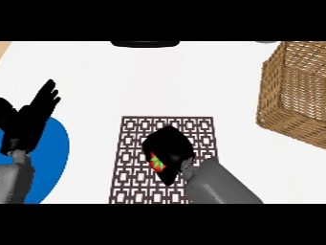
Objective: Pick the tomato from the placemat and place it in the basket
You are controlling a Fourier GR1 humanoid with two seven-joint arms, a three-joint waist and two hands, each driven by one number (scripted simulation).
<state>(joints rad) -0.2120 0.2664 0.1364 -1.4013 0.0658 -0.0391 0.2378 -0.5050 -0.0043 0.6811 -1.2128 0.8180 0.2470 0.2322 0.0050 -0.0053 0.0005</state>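
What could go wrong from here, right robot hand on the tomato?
1. The right robot hand hides most of the tomato; only a sliver shows at its edge, so the hold may be partial and it could slip on lifting.
2. The basket has tall walls; a low carry could clip its near rim.
3. Lifting could drag the placemat.

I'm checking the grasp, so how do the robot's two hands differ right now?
The right hand curls over the tomato on the placemat; the left hand holds nothing. The right hand's fingers are bent, the left hand's straight, pointing up over the blue plate. Both are black on grey forearms.
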